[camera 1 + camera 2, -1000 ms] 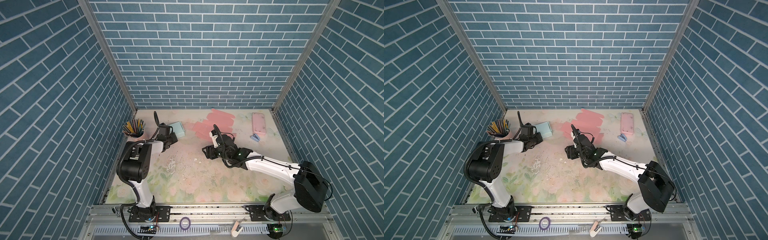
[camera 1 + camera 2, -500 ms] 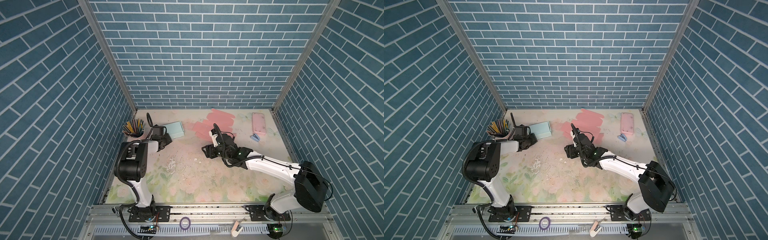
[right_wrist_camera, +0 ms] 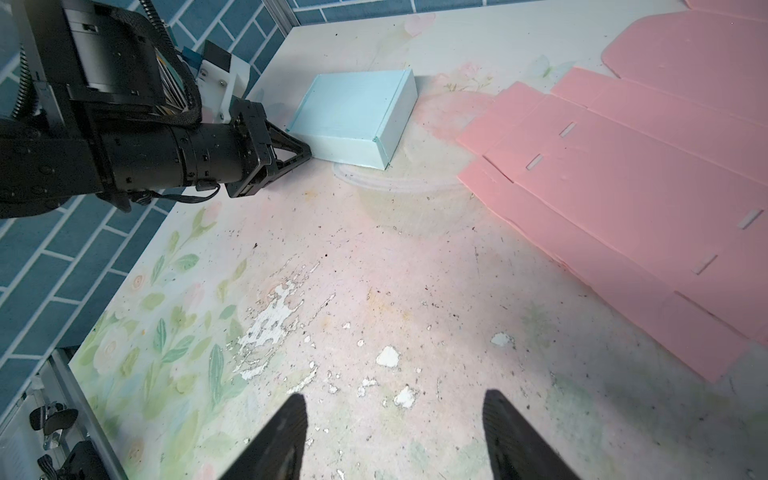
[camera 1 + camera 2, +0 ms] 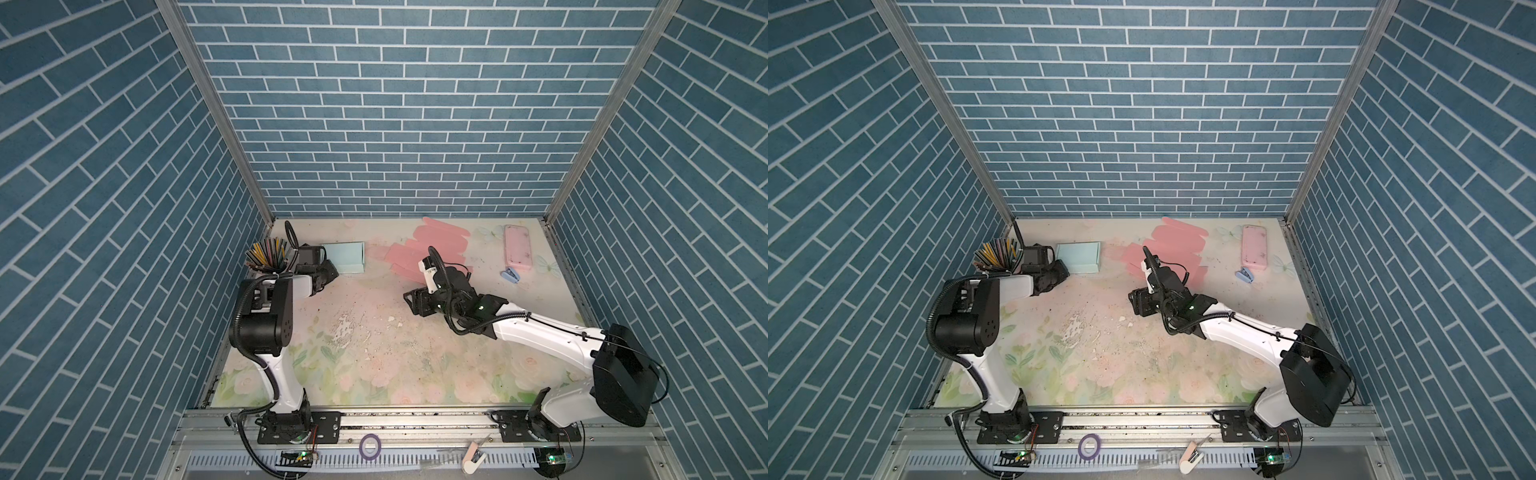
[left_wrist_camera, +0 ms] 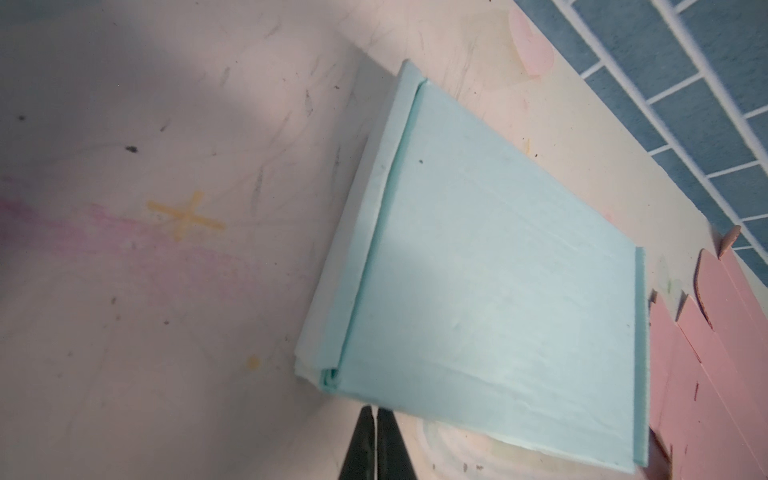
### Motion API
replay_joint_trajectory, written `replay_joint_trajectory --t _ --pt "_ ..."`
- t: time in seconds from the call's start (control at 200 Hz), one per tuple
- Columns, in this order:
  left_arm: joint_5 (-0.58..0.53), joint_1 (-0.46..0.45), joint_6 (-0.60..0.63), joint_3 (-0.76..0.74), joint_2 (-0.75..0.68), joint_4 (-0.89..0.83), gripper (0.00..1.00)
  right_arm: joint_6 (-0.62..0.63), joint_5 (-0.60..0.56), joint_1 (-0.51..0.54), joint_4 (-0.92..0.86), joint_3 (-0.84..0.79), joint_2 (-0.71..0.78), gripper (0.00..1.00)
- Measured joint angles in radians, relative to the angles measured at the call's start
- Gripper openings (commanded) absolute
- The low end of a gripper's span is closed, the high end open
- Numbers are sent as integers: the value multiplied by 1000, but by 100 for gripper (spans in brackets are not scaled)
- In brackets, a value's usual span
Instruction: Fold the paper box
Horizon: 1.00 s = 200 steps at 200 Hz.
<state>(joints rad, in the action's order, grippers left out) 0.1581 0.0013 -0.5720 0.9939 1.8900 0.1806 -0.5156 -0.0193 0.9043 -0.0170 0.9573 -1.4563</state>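
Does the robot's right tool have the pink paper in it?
No, the right tool is open above the bare table, and the pink paper lies flat, apart from it.

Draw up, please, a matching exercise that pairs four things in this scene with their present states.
Column one:
1. blue box
2. pink sheet
3. left gripper
4. right gripper

Column two:
A. open, over the bare table
B. lying flat, unfolded
C. shut, tips next to the blue box
D. folded into shape

Pairs: 1-D, 2-B, 3-C, 4-A.
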Motion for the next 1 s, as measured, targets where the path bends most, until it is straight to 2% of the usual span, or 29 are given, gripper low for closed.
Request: replay_joint_trajectory --t 0.18,0.325,0.43,0.575,0.66,0.82,0.9,1.0 --pt "10 -3 0 -5 0 12 13 0 -6 0 -7 -7 15 69" --pt "35 -39 -9 -120 -90 35 28 0 -19 -12 -26 -44 79 72" --pt "52 -134 -10 -233 -229 35 38 0 -16 -73 -67 -104 167 75" --pt "63 -323 11 -320 -401 30 57 -13 1 -281 -133 -214 309 79" --pt "63 -445 24 -351 -481 29 68 -33 43 -396 -140 -264 339 80" --pt "65 -601 52 -372 -571 34 82 -112 212 -586 -37 -350 254 78" --pt "63 -653 63 -372 -603 37 92 -148 275 -642 32 -352 155 76" --pt "62 -700 77 -373 -633 48 98 -185 345 -683 128 -327 16 73"
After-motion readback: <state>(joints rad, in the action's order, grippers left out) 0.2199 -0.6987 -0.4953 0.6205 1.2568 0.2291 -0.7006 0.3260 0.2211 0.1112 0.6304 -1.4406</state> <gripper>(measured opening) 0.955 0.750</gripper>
